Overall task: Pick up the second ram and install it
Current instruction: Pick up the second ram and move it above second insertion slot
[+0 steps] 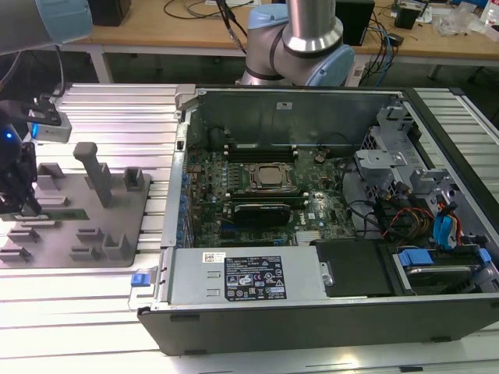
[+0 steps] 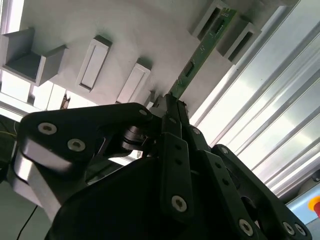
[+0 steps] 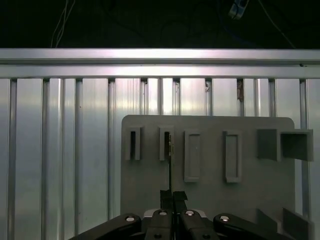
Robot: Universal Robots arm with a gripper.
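Note:
The second ram point(image 2: 202, 50) is a thin green board stick held above the grey holder plate point(image 1: 93, 241), at the exterior view's left. Its far end is in the air above the holder. My gripper point(image 2: 170, 102) has its black fingers closed on the near end of the stick. In the first wrist view the ram point(image 3: 170, 165) shows edge-on, running from the gripper point(image 3: 172, 194) towards a slot in the plate. In the exterior view the gripper point(image 1: 30, 206) hangs low over the plate's left side, beside the green stick point(image 1: 69, 213).
An open computer case point(image 1: 312, 101) lies at the exterior view's right, with the motherboard, CPU socket point(image 1: 269, 178) and long black memory slots point(image 1: 257, 148) inside. Grey posts point(image 1: 97, 175) stand on the holder plate. A ribbed aluminium table point(image 1: 117, 109) lies underneath.

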